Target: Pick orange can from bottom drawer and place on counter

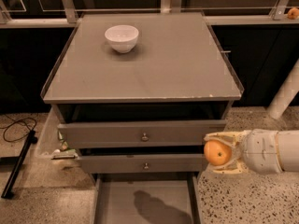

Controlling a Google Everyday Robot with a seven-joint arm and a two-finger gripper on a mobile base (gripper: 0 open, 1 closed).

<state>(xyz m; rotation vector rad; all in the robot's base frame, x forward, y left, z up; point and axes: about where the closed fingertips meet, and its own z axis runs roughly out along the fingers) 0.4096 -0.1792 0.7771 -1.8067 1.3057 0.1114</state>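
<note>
Camera view looks down on a gray cabinet, and the end effector reaches in from the right edge, level with the lower of the two closed drawer fronts and just off the cabinet's right front corner. Its two pale fingers are closed around the orange can, a smooth round thing much like a fruit, one finger over it and one under. The can hangs in the air, touching nothing else. Below the end effector and off toward the middle of the scene, the bottom drawer stands pulled out, with a dark shadow across its flat gray floor. Above the end effector, past the upper drawer front and lower drawer front with their small knobs, lies the desk, its front edge chipped pale. A white bowl sits on the desk, well apart from the end effector, toward the far back corner. Directly beneath the end effector is the speckled floor. Across the cabinet from it, a black cable lies looped on the floor.
</note>
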